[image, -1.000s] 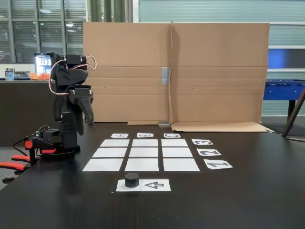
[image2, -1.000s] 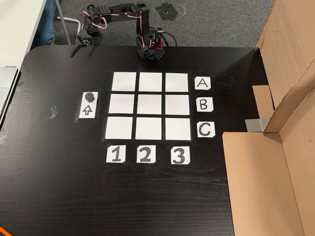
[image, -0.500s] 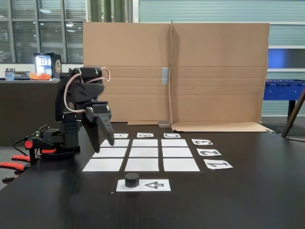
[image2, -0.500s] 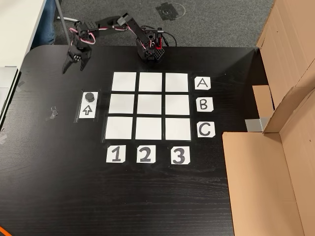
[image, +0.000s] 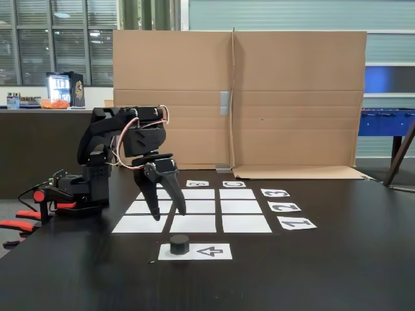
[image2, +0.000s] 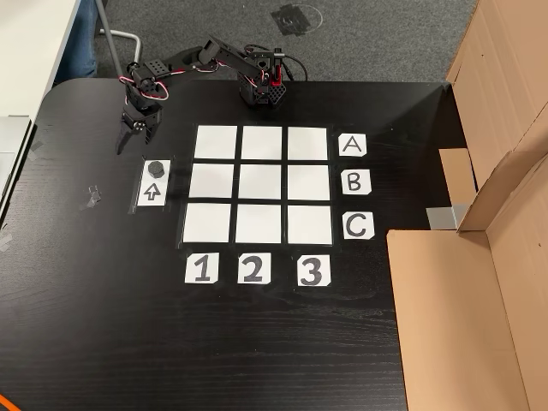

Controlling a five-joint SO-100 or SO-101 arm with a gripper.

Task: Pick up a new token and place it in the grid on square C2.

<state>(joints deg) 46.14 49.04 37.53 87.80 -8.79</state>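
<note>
The token is a small black puck standing on one end of a white sheet with an arrow. My gripper is open, fingers pointing down, hanging a little above the table just beyond the token on the arm's side, and it touches nothing. The grid of nine white cells lies bare beside the sheet. Square C2 has nothing on it.
The arm's base stands at the table's edge near the A row, with red clamps. A cardboard wall closes off the side past the letter labels. A scrap of tape lies near the arrow sheet.
The arm has unfolded from beside its base, and the gripper swung out and down toward the token. The token and papers have not moved.
</note>
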